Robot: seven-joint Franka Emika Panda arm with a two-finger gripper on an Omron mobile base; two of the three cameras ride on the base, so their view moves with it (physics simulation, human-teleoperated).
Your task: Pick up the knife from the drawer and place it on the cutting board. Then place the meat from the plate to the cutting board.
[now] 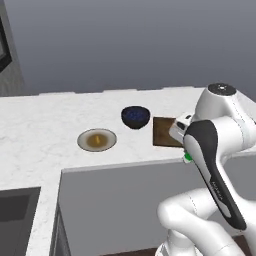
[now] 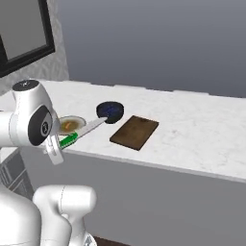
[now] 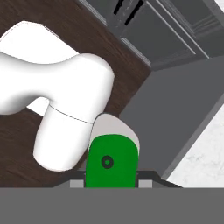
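Carrying the knife [image 2: 79, 133] by its green handle, the fingers [image 3: 77, 184] pinch it level at the worktop [image 2: 202, 129] edge, blade toward the bowl [image 2: 110, 111]. Best to swing right and set it flat on the cutting board [image 2: 135, 132].

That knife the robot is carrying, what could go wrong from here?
The knife is clamped only by its green handle, with the blade sticking out toward the dark bowl and the plate, so a careless swing might knock them. It could also tilt in the jaws and land off the cutting board.
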